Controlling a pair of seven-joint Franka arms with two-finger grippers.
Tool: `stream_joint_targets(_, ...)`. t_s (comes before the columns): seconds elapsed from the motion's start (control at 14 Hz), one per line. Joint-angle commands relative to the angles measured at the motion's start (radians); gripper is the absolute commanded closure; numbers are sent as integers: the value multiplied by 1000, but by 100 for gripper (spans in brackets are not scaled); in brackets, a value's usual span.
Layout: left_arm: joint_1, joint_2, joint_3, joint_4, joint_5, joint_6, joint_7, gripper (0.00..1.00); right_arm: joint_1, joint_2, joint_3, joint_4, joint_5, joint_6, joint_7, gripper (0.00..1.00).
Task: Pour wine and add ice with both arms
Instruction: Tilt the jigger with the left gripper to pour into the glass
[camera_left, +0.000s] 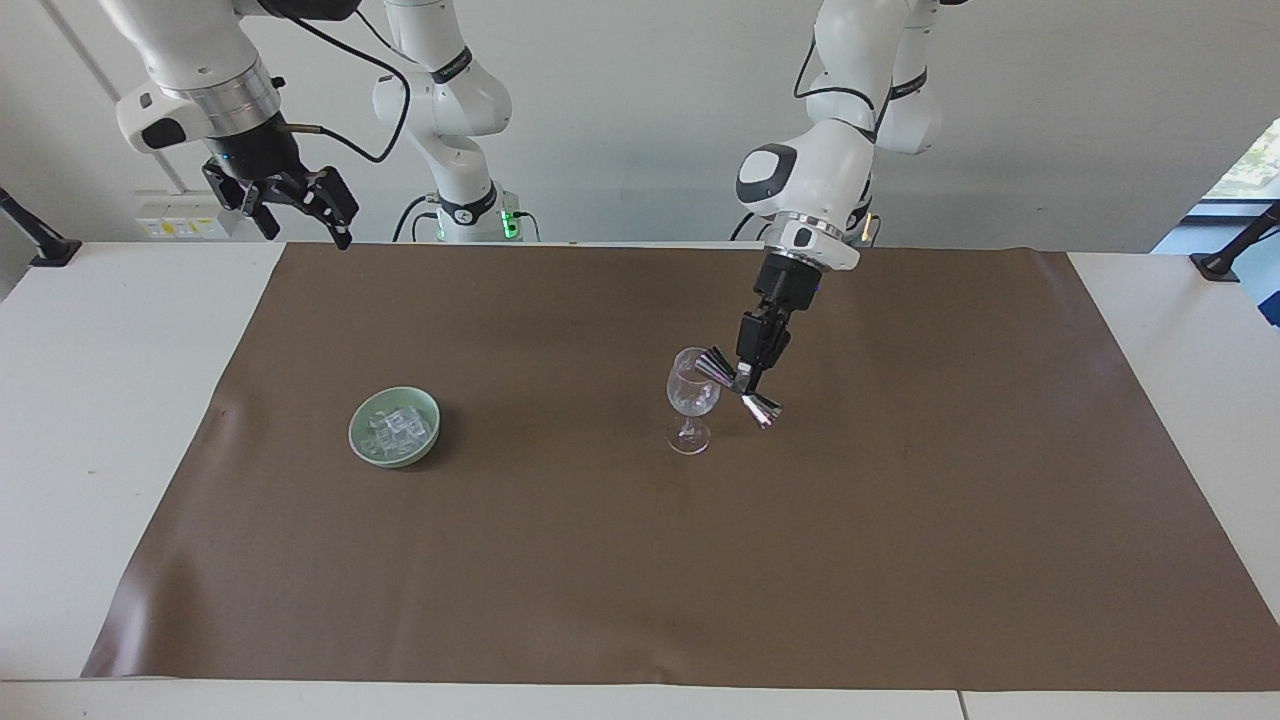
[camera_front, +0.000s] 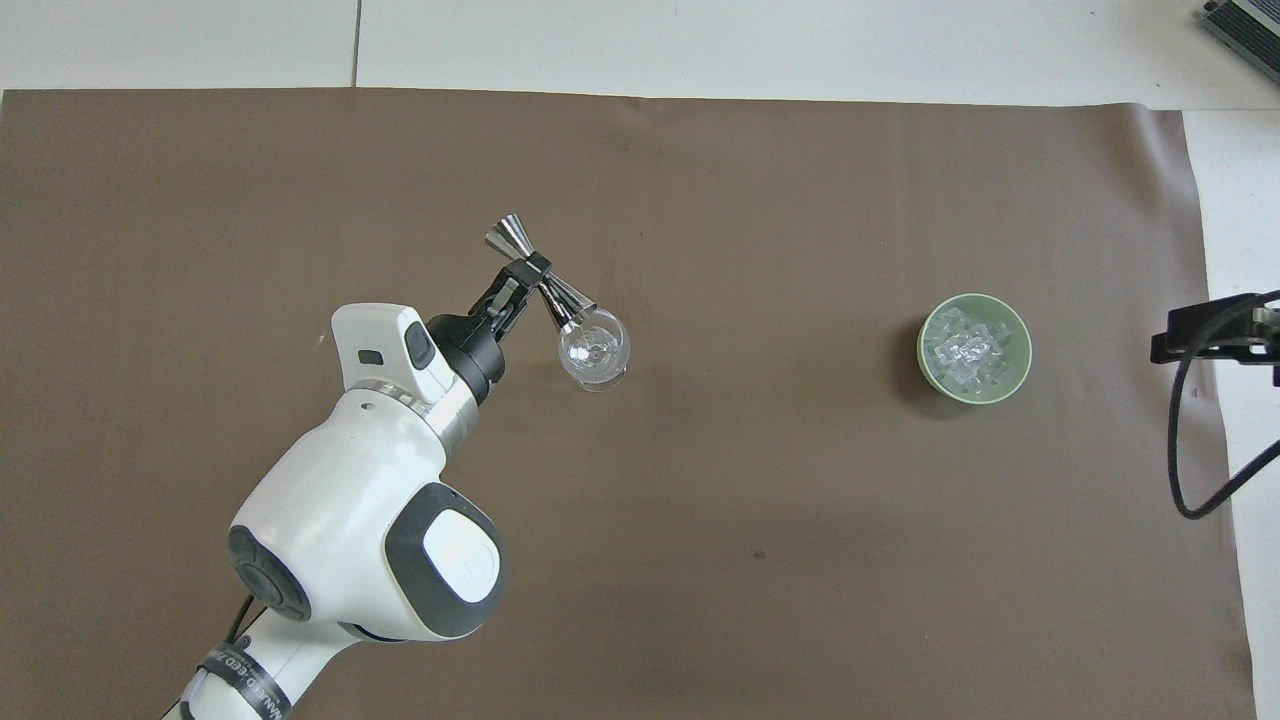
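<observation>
A clear wine glass (camera_left: 692, 395) (camera_front: 594, 350) stands upright mid-mat. My left gripper (camera_left: 744, 383) (camera_front: 533, 272) is shut on the waist of a shiny metal jigger (camera_left: 712, 365) (camera_front: 568, 300). The jigger is tilted, with one cup's mouth over the glass rim. I cannot make out any wine in the jigger or the glass. The ice (camera_left: 397, 428) (camera_front: 968, 348), small clear cubes, lies in a pale green bowl (camera_left: 353, 432) (camera_front: 922, 350) toward the right arm's end. My right gripper (camera_left: 305, 225) (camera_front: 1215, 335) hangs open and high over that end's table edge, holding nothing.
A brown mat (camera_left: 640, 580) (camera_front: 700, 560) covers most of the white table (camera_left: 110, 400). A black cable (camera_front: 1185, 440) loops down from the right gripper. A black clamp mount (camera_left: 1235, 245) sits at the table corner by the left arm's end.
</observation>
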Motion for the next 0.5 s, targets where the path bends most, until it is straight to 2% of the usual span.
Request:
stream_joint_targets(0.0, -31, -8, 16, -21, 14, 43, 44, 100, 1, -17, -4, -14, 6, -3, -21, 0)
stream_joint_targets(0.43, -58, -10, 17, -29, 13, 80, 121, 100, 1, -17, -4, -14, 6, -3, -21, 0)
